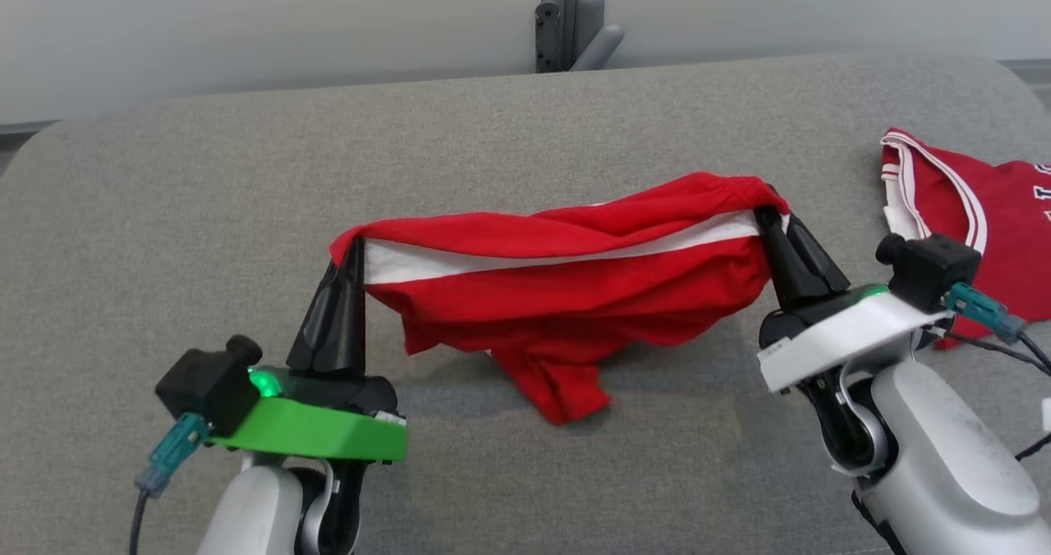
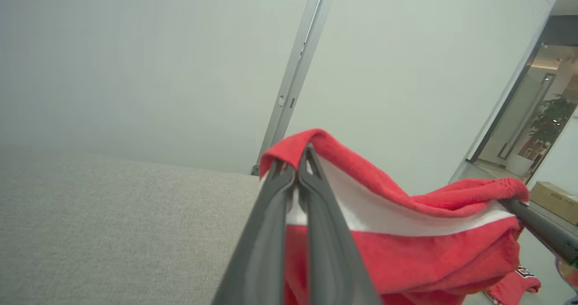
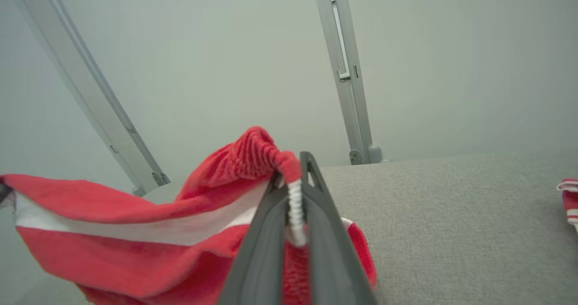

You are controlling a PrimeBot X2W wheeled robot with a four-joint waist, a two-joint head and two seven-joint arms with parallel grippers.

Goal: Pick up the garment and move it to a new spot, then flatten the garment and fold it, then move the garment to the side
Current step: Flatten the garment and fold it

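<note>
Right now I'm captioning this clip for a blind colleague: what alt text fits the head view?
The left gripper and right gripper, both shut, hold a red garment with a white band stretched between them over a grey table, its middle drooping toward the surface. A second red garment lies at the right edge.

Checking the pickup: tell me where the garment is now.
In the head view the garment hangs over the table, stretched between the left gripper and right gripper, left of a red jersey.
</note>
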